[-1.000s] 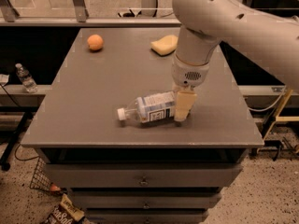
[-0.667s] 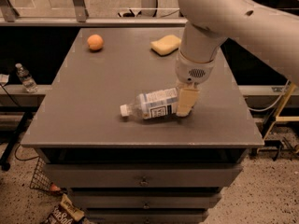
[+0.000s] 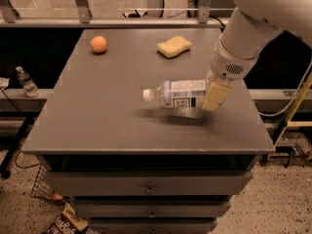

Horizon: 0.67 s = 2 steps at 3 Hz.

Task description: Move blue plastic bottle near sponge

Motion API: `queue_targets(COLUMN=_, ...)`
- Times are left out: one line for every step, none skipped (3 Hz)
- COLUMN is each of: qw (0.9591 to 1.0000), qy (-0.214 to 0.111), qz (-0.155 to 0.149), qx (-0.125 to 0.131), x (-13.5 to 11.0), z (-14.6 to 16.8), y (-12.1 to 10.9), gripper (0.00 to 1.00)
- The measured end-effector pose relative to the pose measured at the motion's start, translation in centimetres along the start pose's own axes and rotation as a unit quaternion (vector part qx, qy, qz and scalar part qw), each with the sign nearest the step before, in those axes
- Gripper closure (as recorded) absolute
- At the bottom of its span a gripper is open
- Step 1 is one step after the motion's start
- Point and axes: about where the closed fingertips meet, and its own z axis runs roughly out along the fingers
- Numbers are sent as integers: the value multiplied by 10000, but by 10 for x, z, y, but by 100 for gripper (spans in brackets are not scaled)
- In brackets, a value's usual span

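Note:
The blue plastic bottle (image 3: 174,93) is held on its side just above the grey table (image 3: 97,121), white cap pointing left, its shadow below it. My gripper (image 3: 213,94) is shut on the bottle's base end at the right. One pale finger (image 3: 216,95) shows in front of the bottle. The pale yellow sponge (image 3: 174,47) lies flat at the table's far edge, beyond the bottle and apart from it.
An orange fruit (image 3: 99,44) sits at the table's far left. A small clear water bottle (image 3: 26,82) stands on a ledge left of the table. Drawers lie below the tabletop. A yellow frame (image 3: 297,106) stands at the right.
The bottle has been lifted off the table and carried up and to the right with the gripper; it lay on the surface a second ago.

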Motion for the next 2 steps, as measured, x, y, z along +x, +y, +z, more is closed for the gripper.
queue_targets(qw=9954, qy=-481, qz=680, qx=478, x=35, z=-10, y=-22, gripper=100)
queue_targets(qw=9954, qy=-481, qz=680, qx=478, x=35, z=-10, y=-22, gripper=100)
